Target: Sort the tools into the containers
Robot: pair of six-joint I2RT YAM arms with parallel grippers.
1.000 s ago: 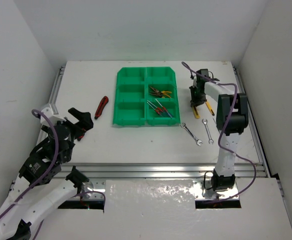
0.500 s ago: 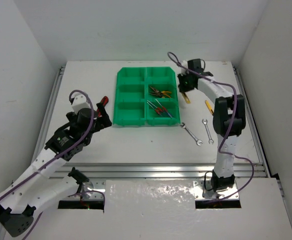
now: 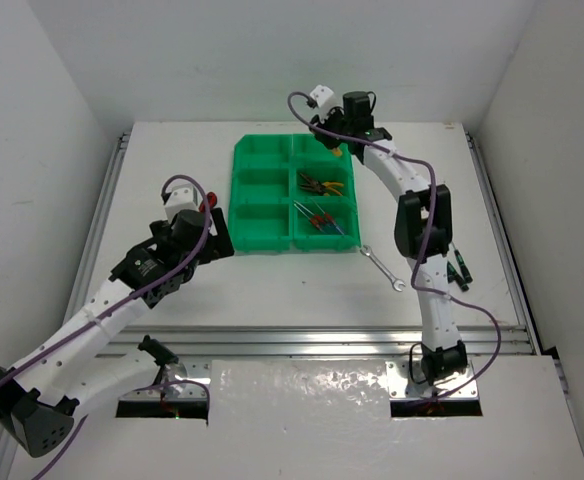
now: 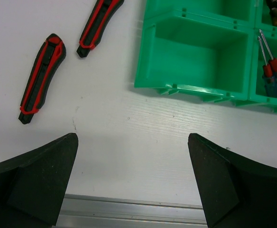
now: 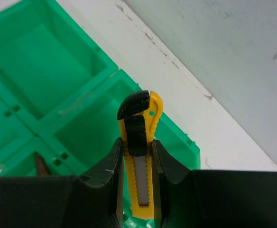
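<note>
Right pincer (image 5: 137,161) pinches the yellow utility knife (image 5: 139,133) by its flanks, apparently above the far-right bin of the green tray (image 5: 77,102), for dropping in. Left pincer (image 4: 133,166) spread, hovering near the nearer red-and-black knife (image 4: 40,78), left of the tray; likely its next pick.

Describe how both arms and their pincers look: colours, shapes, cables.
The left arm and right arm have white link shells with black joints, and a purple cable runs along each. The left pincer and right pincer each have two black fingers; the left's look broad, wedge-shaped and grainy.
</note>
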